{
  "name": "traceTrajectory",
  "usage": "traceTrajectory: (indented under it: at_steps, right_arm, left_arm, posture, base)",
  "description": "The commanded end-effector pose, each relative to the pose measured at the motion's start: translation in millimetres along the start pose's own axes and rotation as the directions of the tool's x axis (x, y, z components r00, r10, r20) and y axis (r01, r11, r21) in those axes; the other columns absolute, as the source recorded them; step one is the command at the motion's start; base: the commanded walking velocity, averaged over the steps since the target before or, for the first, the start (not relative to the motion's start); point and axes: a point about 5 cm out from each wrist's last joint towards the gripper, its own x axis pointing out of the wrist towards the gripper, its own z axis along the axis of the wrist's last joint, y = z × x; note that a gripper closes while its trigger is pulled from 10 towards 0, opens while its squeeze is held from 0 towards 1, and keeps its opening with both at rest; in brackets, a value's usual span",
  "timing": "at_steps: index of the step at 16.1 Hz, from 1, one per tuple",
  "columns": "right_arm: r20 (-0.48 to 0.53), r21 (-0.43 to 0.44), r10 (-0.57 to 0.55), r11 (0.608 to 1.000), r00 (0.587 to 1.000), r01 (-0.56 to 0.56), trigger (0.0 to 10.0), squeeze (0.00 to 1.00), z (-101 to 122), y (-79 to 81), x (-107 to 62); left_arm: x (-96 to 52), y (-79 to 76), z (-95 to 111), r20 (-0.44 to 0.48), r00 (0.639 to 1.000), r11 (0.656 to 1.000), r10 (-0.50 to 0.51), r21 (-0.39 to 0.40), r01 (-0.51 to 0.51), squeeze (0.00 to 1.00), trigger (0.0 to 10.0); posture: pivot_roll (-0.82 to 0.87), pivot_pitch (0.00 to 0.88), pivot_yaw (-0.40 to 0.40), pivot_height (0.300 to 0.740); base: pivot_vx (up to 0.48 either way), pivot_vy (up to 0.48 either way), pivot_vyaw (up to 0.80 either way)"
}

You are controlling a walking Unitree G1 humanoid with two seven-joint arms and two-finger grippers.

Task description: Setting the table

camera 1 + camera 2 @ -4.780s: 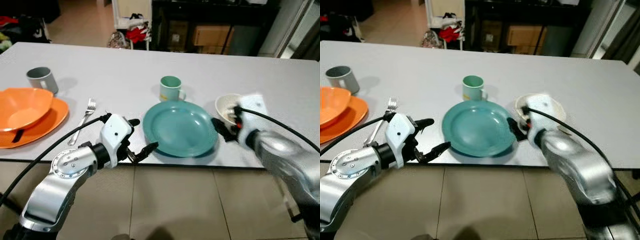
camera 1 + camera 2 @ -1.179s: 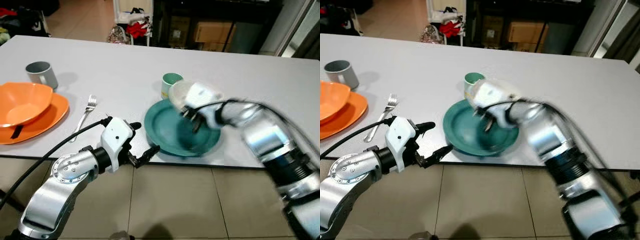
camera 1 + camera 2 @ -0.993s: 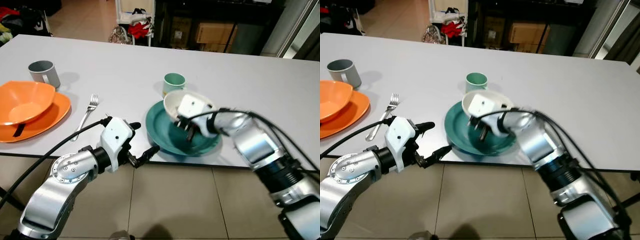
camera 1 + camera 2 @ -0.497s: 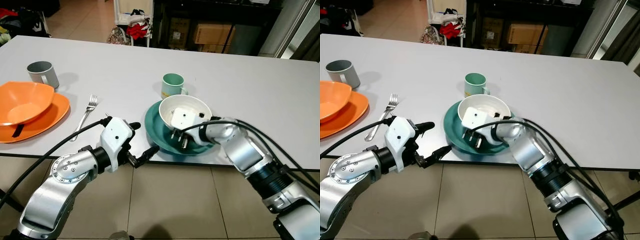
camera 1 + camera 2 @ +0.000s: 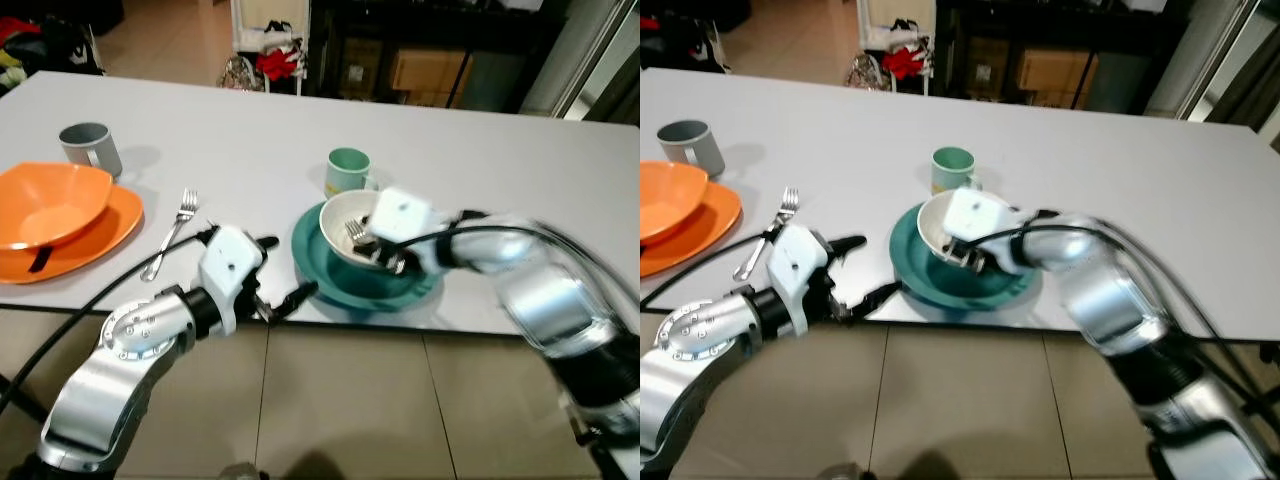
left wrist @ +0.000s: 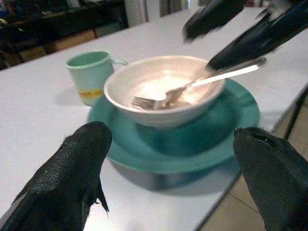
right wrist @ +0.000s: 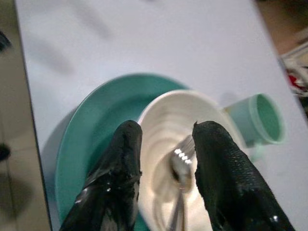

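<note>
Parted a little, the right gripper's [image 7: 163, 159] fingers hover over the white bowl [image 6: 163, 89], straddling the fork [image 6: 192, 86] lying in it without pinching it. That bowl sits on the teal plate [image 6: 226, 130] near the table [image 5: 250, 150] edge, beside a green mug [image 6: 91, 74]. Glazed and smooth, it looks stiff, breakable and slippery; the rim seems the best hold. Spread wide, the left gripper [image 5: 280, 285] waits just beside the plate.

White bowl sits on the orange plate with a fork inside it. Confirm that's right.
Not quite: the white bowl, with the fork inside it, sits on the teal plate, as the left wrist view shows. The orange plate holds an orange bowl.
</note>
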Motion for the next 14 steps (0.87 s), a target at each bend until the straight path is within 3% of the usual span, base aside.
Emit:
traceTrajectory:
  at_steps: [1, 2, 3, 4, 5, 7, 8, 9, 10, 11, 12, 14]
  right_arm:
    - [0.055, 0.057, -0.092, 0.994, 0.994, 0.089, 10.0, 1.00, 8.4, -10.1, -20.7]
    - [0.083, 0.085, -0.152, 0.986, 0.985, 0.145, 10.0, 1.00, 10.0, -11.2, -29.4]
    - [0.180, 0.207, -0.296, 0.944, 0.938, 0.258, 10.0, 1.00, 10.9, -6.1, -38.1]
    - [0.195, 0.261, -0.370, 0.912, 0.908, 0.315, 10.0, 1.00, 8.7, -4.4, -41.8]
    - [0.138, 0.327, -0.494, 0.841, 0.858, 0.431, 10.0, 1.00, -5.5, 4.2, -51.0]
    - [0.070, 0.419, -0.598, 0.744, 0.799, 0.520, 10.0, 1.00, -21.6, 17.7, -62.3]
    - [-0.004, 0.513, -0.678, 0.629, 0.735, 0.584, 10.0, 1.00, -37.8, 35.7, -74.3]
    - [-0.042, 0.566, -0.727, 0.548, 0.686, 0.616, 10.0, 1.00, -47.2, 47.6, -80.6]
    - [-0.064, 0.597, -0.746, 0.503, 0.663, 0.625, 10.0, 0.73, -51.9, 50.9, -81.4]
    - [-0.094, 0.649, -0.775, 0.428, 0.625, 0.629, 10.0, 0.58, -57.0, 54.5, -81.8]
    - [-0.115, 0.669, -0.778, 0.399, 0.617, 0.627, 10.0, 0.00, -58.3, 57.2, -80.0]
    - [-0.127, 0.689, -0.768, 0.387, 0.628, 0.613, 10.0, 0.00, -56.5, 61.2, -71.7]
  left_arm:
    - [1.1, 5.7, 3.2, 0.018, 0.998, 0.998, 0.060, -0.009, -0.060, 0.00, 10.0]
    - [3.0, 7.7, 3.8, 0.033, 0.993, 0.994, 0.109, -0.030, -0.108, 0.00, 10.0]
    - [8.6, 11.7, 6.2, 0.062, 0.970, 0.971, 0.234, -0.055, -0.231, 0.00, 10.0]
    - [10.5, 12.5, 6.8, 0.067, 0.961, 0.962, 0.270, -0.055, -0.267, 0.00, 10.0]
    - [14.7, 12.7, 9.2, 0.084, 0.943, 0.947, 0.321, -0.051, -0.318, 0.01, 10.0]
    - [17.6, 13.8, 10.7, 0.093, 0.925, 0.929, 0.370, -0.073, -0.364, 0.01, 10.0]
    - [19.5, 14.7, 10.3, 0.091, 0.912, 0.915, 0.401, -0.083, -0.394, 0.00, 10.0]
    - [20.6, 15.4, 8.9, 0.087, 0.905, 0.908, 0.417, -0.081, -0.410, 0.00, 10.0]
    - [21.4, 15.5, 8.7, 0.086, 0.904, 0.907, 0.420, -0.083, -0.413, 0.01, 10.0]
    - [22.8, 15.4, 8.4, 0.085, 0.899, 0.903, 0.429, -0.077, -0.423, 0.00, 10.0]
    - [23.2, 15.1, 8.2, 0.085, 0.896, 0.900, 0.436, -0.071, -0.431, 0.01, 10.0]
    - [22.2, 14.9, 6.9, 0.080, 0.885, 0.888, 0.458, -0.085, -0.452, 0.02, 10.0]
  posture:
    - [0.08, 0.000, -0.054, 0.740]
    - [0.07, 0.000, -0.050, 0.740]
    - [0.06, 0.000, -0.047, 0.740]
    - [0.06, 0.000, -0.048, 0.740]
    - [0.06, 0.000, -0.048, 0.740]
    - [0.06, 0.000, -0.046, 0.740]
    - [0.04, 0.000, -0.036, 0.740]
    - [0.04, 0.000, -0.036, 0.740]
    - [0.02, 0.000, -0.026, 0.740]
    - [0.02, 0.000, -0.030, 0.740]
    - [0.02, 0.000, -0.037, 0.740]
    - [0.03, 0.000, -0.040, 0.740]
  base:
    - [0.000, 0.000, 0.00]
    - [0.000, 0.000, 0.00]
    - [0.000, 0.000, 0.00]
    - [0.000, 0.000, 0.00]
    - [0.000, 0.000, 0.00]
    - [0.000, -0.202, 0.00]
    - [0.000, -0.480, 0.00]
    - [0.000, -0.480, 0.00]
    - [0.000, -0.480, 0.00]
    - [0.000, -0.480, 0.00]
    - [0.000, -0.480, 0.00]
    - [0.000, -0.480, 0.00]
